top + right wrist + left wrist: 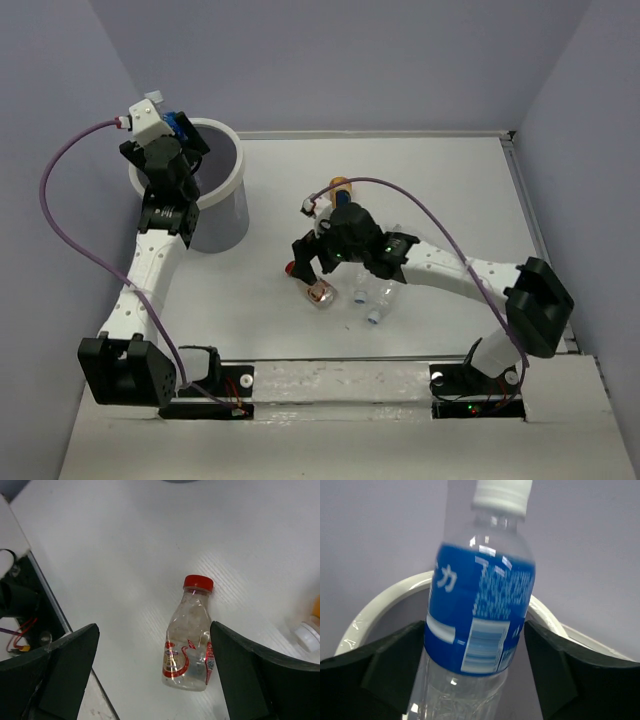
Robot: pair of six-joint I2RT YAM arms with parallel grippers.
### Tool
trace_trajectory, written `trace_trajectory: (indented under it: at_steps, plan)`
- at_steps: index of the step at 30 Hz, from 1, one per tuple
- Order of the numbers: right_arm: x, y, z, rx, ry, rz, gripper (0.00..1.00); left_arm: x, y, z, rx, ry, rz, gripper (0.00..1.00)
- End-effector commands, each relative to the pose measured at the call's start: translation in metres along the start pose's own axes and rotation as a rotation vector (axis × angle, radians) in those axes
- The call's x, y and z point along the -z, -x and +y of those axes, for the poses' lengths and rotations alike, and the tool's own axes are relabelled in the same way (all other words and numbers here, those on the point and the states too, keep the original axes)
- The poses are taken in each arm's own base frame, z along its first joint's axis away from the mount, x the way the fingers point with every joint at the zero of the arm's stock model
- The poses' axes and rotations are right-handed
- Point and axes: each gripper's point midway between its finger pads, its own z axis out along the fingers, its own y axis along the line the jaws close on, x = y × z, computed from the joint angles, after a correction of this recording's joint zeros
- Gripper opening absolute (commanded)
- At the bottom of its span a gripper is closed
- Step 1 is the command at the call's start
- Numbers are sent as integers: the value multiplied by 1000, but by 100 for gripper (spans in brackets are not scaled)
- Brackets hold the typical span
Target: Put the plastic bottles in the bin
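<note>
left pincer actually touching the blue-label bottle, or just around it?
Just around it. In the left wrist view, the left pincer has both fingers loosely around the blue-label bottle, not pressed against its sides.

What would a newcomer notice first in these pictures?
Most striking is the clear blue-labelled bottle with a white cap, being released by the left gripper at the white rim of the bin on the table's far left. Mid-table, the open right gripper hovers above a red-capped bottle lying on its side.
</note>
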Motion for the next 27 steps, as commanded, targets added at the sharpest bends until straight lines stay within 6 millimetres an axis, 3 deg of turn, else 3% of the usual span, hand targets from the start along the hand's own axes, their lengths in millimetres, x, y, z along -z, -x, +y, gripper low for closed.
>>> trace_trajectory:
  at_steps: [1, 2, 5, 8, 11, 14, 15, 16, 17, 18, 20, 24, 27]
  plan:
    - [-37, -38, -13, 126, -139, 181, 98, 7, 50, 8, 103, 25, -167, 99]
    - [-43, -31, -17, 132, -167, 174, 98, 11, 54, 7, 108, 14, -170, 99]
    - [-58, -52, -25, 129, -199, 241, 98, 23, 64, 0, 143, -45, -181, 99]
    - [-64, -63, -39, 130, -265, 271, 97, 52, 88, -12, 193, -158, -209, 99]
    - [-69, -74, -39, 136, -260, 306, 92, 71, 92, -25, 248, -260, -187, 99]
    - [-80, -98, -41, 142, -261, 377, 90, 104, 78, -41, 269, -413, -110, 99]
    - [-81, -97, -37, 150, -258, 375, 88, 111, 73, -45, 272, -451, -88, 99]
    - [-85, -102, -41, 149, -272, 387, 84, 122, 53, -56, 261, -539, -18, 99]
    - [-86, -103, -42, 144, -274, 393, 81, 133, 57, -62, 259, -593, -20, 99]
    - [-88, -105, -39, 149, -279, 395, 78, 147, 47, -63, 252, -640, 6, 99]
    - [-89, -98, -39, 139, -293, 374, 60, 172, 25, -74, 230, -780, 75, 99]
    - [-91, -79, -35, 126, -298, 325, 33, 235, 16, -83, 229, -1032, 121, 99]
    - [-81, -56, -23, 113, -272, 269, 27, 264, 11, -85, 232, -1142, 156, 99]
